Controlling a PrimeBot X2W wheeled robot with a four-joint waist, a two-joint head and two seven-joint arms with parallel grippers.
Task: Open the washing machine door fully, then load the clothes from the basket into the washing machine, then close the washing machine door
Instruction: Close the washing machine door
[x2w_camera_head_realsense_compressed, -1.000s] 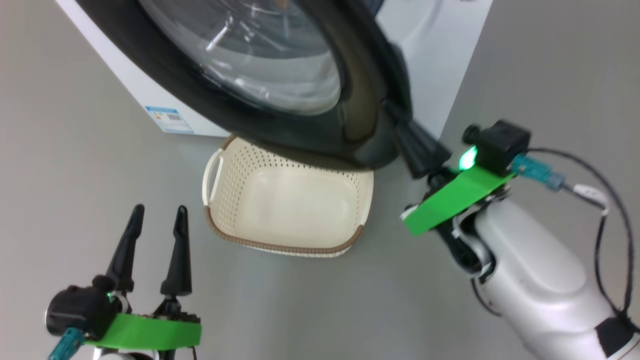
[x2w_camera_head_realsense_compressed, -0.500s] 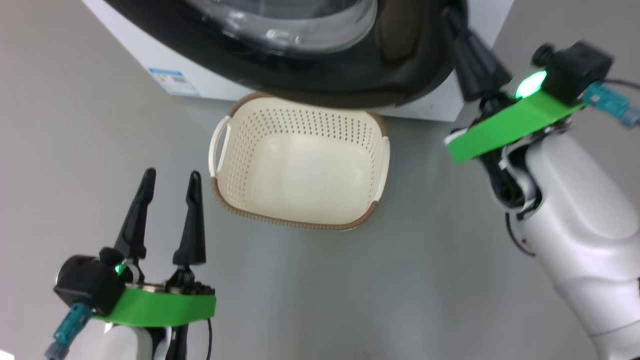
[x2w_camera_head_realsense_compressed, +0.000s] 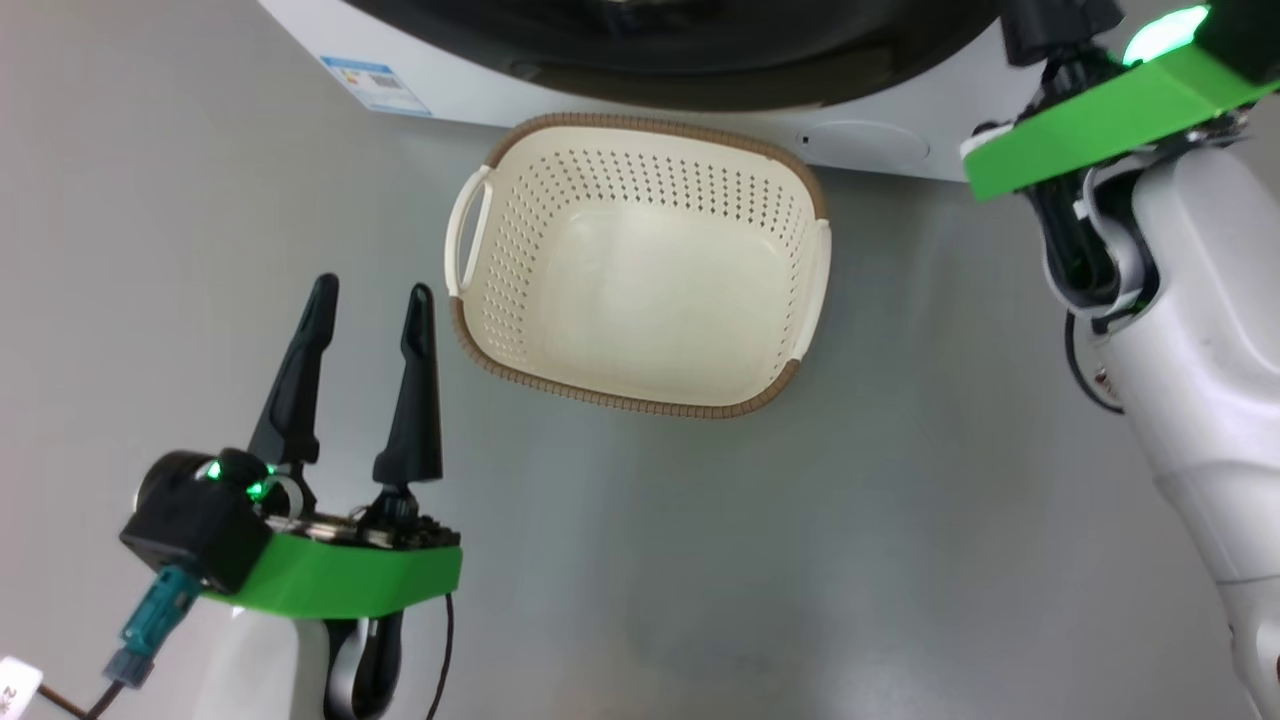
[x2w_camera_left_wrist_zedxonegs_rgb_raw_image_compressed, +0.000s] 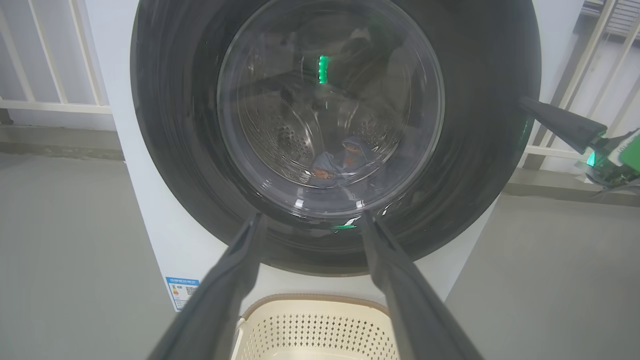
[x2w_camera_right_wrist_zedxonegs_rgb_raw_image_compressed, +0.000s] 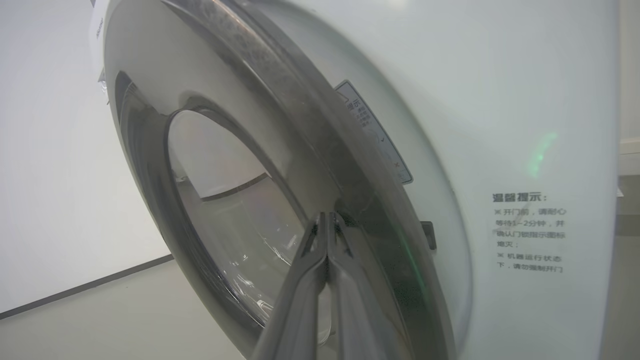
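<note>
Grey, smooth floor spreads under everything. At the lower left of the head view the left gripper (x2w_camera_head_realsense_compressed: 372, 290) is held well above the floor on a level wrist. Its two dark fingers point toward the machine and are spread well apart, with nothing between them. Just to its right the basket (x2w_camera_head_realsense_compressed: 620, 402) stands on the floor close before the washing machine (x2w_camera_head_realsense_compressed: 480, 90), its bare cream bottom showing. In the left wrist view the washing machine door (x2w_camera_left_wrist_zedxonegs_rgb_raw_image_compressed: 480, 150) stands ajar. Through its glass the clothes (x2w_camera_left_wrist_zedxonegs_rgb_raw_image_compressed: 336, 162) lie in a small blue heap at the bottom of the steel drum (x2w_camera_left_wrist_zedxonegs_rgb_raw_image_compressed: 280, 135). On the right the pale right forearm (x2w_camera_head_realsense_compressed: 1200, 350) rises steeply toward the door's right edge. The right gripper (x2w_camera_right_wrist_zedxonegs_rgb_raw_image_compressed: 327, 216) has its fingers pressed together on nothing, tips at the outer edge of the black rim; whether they touch it I cannot tell.
</note>
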